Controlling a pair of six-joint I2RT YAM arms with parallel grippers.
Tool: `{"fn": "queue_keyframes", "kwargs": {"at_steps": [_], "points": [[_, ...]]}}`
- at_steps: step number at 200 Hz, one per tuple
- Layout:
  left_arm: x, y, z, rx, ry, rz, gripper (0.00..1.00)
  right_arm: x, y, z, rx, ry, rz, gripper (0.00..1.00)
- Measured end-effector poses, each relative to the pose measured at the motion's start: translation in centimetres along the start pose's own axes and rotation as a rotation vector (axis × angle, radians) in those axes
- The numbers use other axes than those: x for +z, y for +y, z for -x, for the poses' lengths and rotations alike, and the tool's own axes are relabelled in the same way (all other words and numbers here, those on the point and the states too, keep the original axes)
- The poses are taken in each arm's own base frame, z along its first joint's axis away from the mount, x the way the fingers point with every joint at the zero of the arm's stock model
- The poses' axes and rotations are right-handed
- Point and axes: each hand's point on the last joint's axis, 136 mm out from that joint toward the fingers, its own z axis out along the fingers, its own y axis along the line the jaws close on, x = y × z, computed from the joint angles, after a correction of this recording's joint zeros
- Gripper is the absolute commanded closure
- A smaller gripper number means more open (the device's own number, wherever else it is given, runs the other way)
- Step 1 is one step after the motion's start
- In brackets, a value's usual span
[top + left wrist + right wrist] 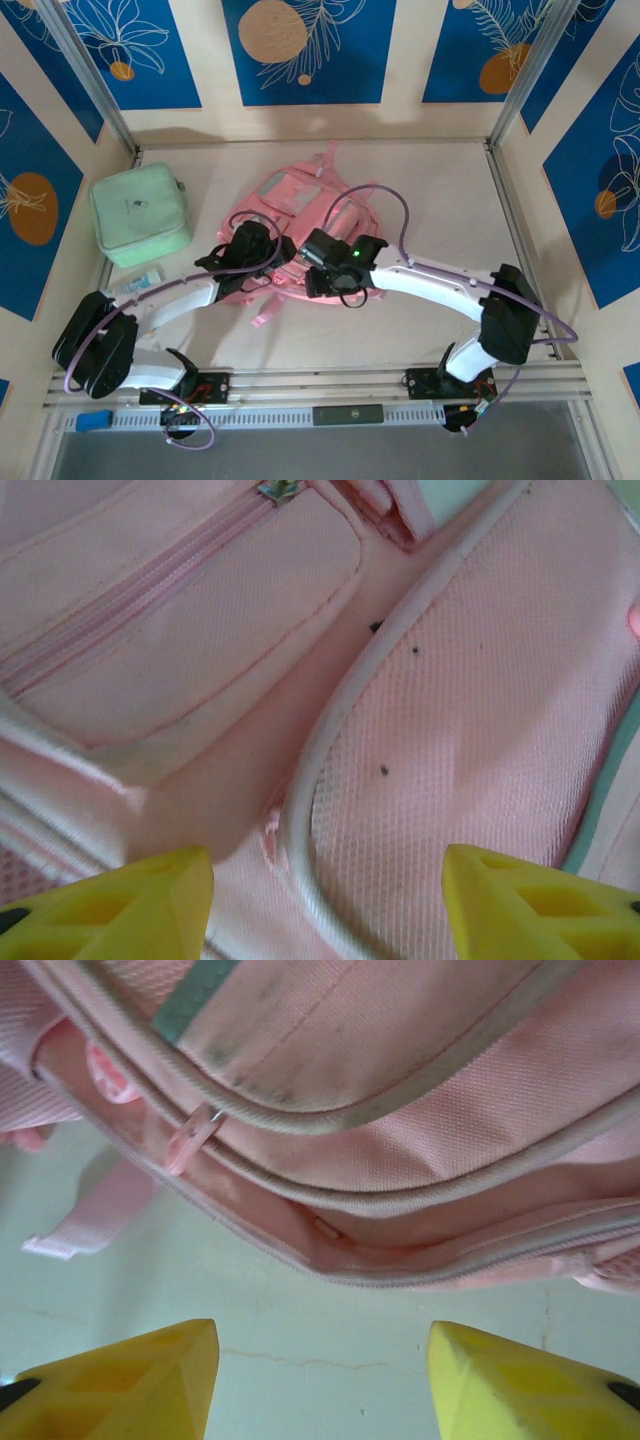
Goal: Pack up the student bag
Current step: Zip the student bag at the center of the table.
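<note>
The student bag (296,200) lies flat around the middle of the table (430,335). Its long axis runs from the arms' side toward the far wall, top loop at the far end and loose straps trailing off the near end. Both arms meet at that near end. The left fingers (120,910) hang directly over the bag's near-left part, spread wide with nothing between them. Beyond their tips is mesh-textured pink fabric (470,710) edged by a pale piped seam, with a closed zip line (130,600) to its left. The right fingers (130,1380) sit just off the bag's near-right edge, also parted and empty, with bare table under them. From them the bag's side (400,1080) lies straight ahead and slightly above. A slit between two piped rims (330,1230) looks like a partly open compartment mouth, and a small pink zip pull (190,1138) hangs at its left end beside a strap (95,1215). That slit runs crosswise to the right fingers, so I judge the right arm better placed to take the pull or the rim, while the left could press down or lift the panel beneath it. A mint green case (140,215) rests well apart to the bag's left, on the left arm's side, so that arm would reach it more easily.
</note>
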Motion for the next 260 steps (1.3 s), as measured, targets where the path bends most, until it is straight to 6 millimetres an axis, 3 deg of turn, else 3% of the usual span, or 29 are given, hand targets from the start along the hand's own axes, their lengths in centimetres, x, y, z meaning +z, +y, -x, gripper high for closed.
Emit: {"fn": "queue_keyframes", "kwargs": {"at_steps": [37, 89, 124, 201, 260], "points": [[1.1, -0.3, 0.2, -0.061, -0.007, -0.019, 0.54, 2.6, 0.6, 0.4, 0.102, -0.010, -0.028, 0.47], [1.7, -0.1, 0.3, -0.122, -0.014, -0.025, 0.77, 3.2, 2.0, 2.0, 0.238, -0.072, 0.025, 0.49], [1.8, 0.1, 0.3, -0.140, -0.015, -0.033, 0.85, 3.9, 2.6, 3.0, 0.281, -0.090, 0.012, 0.52], [2.1, 0.3, 0.3, -0.153, -0.009, -0.033, 0.89, 6.1, 2.5, 3.6, 0.302, -0.078, -0.018, 0.66], [2.2, 0.2, 0.6, -0.155, -0.018, -0.042, 0.91, 6.5, 1.6, 3.8, 0.280, -0.096, -0.075, 0.81]]}}
